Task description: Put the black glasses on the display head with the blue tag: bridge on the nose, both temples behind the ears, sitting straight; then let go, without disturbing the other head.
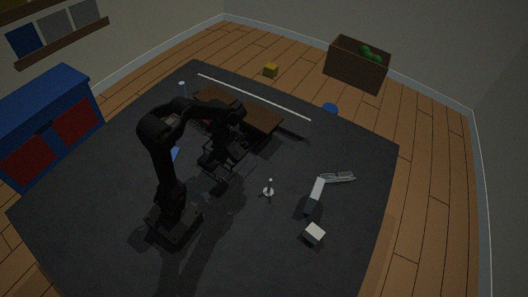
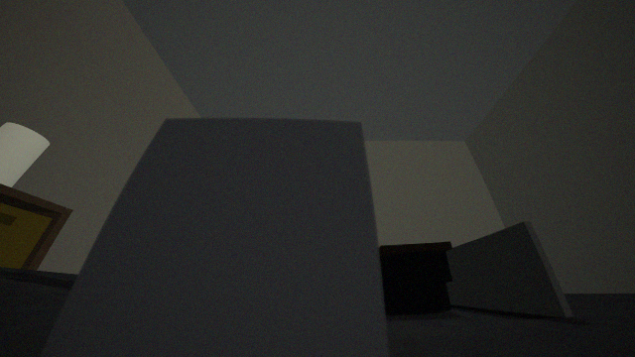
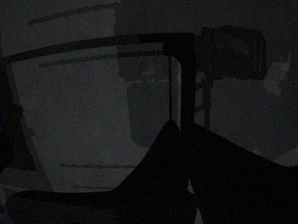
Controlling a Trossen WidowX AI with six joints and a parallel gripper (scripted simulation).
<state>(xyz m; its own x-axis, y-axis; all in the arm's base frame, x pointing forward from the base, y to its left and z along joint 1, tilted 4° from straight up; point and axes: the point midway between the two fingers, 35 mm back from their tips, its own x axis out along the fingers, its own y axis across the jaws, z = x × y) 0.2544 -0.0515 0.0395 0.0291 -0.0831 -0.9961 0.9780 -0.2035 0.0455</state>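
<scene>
The tool (image 1: 220,162) (image 3: 177,128) is pinching the black glasses (image 1: 237,168) (image 3: 188,82). They are well apart from the white-topped block (image 1: 315,232).

The thin-rimmed black glasses (image 1: 213,175) (image 3: 102,42) are pinched at one side of the frame (the lenses see-through), held over the dark mat (image 1: 342,153).
</scene>
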